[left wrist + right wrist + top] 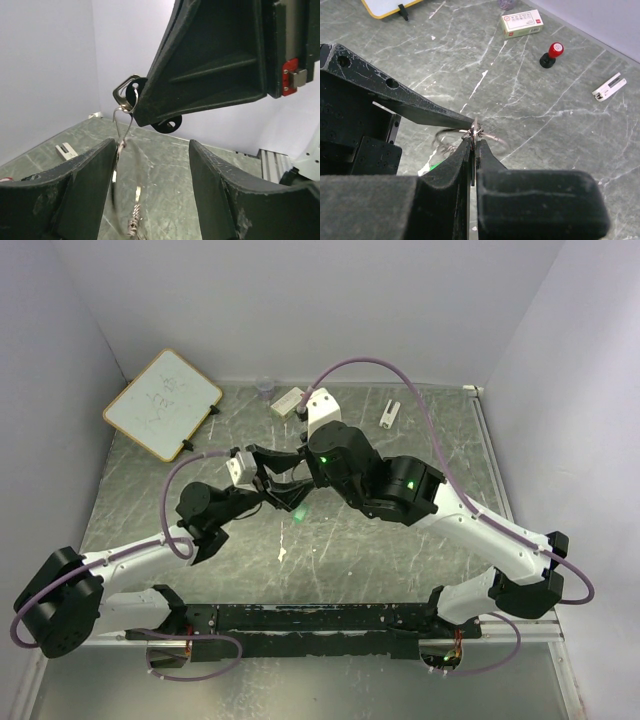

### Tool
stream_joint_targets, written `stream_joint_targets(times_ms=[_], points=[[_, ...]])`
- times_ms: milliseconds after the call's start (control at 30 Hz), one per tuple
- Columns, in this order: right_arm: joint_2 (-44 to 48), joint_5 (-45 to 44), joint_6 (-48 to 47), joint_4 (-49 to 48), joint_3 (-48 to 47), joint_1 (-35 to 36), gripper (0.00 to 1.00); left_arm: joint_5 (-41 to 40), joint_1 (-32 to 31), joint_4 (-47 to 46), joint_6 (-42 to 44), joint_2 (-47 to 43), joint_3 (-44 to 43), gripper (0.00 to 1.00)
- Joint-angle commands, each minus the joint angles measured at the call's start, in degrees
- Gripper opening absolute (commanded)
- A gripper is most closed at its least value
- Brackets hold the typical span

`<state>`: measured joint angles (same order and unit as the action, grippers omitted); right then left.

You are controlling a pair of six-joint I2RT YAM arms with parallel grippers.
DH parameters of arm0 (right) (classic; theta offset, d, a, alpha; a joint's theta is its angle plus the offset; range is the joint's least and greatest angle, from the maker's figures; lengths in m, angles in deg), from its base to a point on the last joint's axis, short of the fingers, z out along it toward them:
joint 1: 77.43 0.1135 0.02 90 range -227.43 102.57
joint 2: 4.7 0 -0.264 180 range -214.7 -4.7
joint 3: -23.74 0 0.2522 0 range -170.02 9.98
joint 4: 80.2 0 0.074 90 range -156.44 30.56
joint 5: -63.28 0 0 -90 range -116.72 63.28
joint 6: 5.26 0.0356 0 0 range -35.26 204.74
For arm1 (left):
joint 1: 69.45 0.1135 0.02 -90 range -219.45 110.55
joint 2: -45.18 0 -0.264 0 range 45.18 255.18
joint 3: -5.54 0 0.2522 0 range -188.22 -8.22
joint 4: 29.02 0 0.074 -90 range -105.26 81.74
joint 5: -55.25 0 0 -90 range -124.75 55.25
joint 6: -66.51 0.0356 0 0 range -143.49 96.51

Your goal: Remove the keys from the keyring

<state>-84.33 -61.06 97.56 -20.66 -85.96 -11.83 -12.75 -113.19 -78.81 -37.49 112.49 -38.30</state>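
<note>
Holding my left end effector (150, 150) wide, I have only air and wire between its fingers (80, 190). In the left wrist view the keyring (123, 127) hangs down the lower left of the frame, just beside the left-hand finger and well apart from the right-hand one. Its long axis runs top to bottom, from the pinch above down to a blurred dangling end at the bottom edge.

The next move, as I judge it, turns on this: the keyring lies ahead of my left end effector and off-centre toward one finger, so I would need to shift across before closing.

The keys (167, 124) bunch at the top of the hang, with a black head showing. A green patch shows on the desk just below where my arms meet, at the centre of the top view.

My right end effector (474, 142), at the lower middle of its own view, is clamped tight on the keyring's loops and carries everything above the desk (545, 100). The left is the free one, and it is right beside the work.
</note>
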Motion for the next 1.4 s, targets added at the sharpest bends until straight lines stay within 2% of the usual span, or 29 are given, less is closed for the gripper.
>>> stream_joint_targets(times_ms=[0, 267, 767, 1100, 1200, 1367], points=[[-0.33, -0.65, -0.81, -2.24, -0.30, 0.37, 0.00, -7.30, -1.51, -0.85, 3.60, -0.88, -1.03, 0.72], [-0.19, -0.33, -0.83, -2.45, -0.15, 0.39, 0.00, -10.01, -3.59, -0.30, 6.64, 0.25, -1.55, 0.71], [0.19, -0.02, -0.36, -2.55, 0.10, 0.50, 0.00, -11.83, -4.65, 0.40, 10.09, -0.46, -0.68, 0.54], [0.25, -0.02, -0.57, -2.71, 0.31, 0.75, 0.00, -13.74, -4.74, -0.61, 10.48, 0.28, -1.06, 0.55], [0.43, -0.06, -0.48, -2.61, 0.40, 0.76, 0.00, -14.20, -4.77, -0.99, 10.55, 0.79, -1.36, 0.48], [0.64, 0.00, -0.36, -2.62, 0.66, 0.89, 0.00, -15.20, -4.90, -1.69, 11.03, 0.89, -1.33, 0.47]])
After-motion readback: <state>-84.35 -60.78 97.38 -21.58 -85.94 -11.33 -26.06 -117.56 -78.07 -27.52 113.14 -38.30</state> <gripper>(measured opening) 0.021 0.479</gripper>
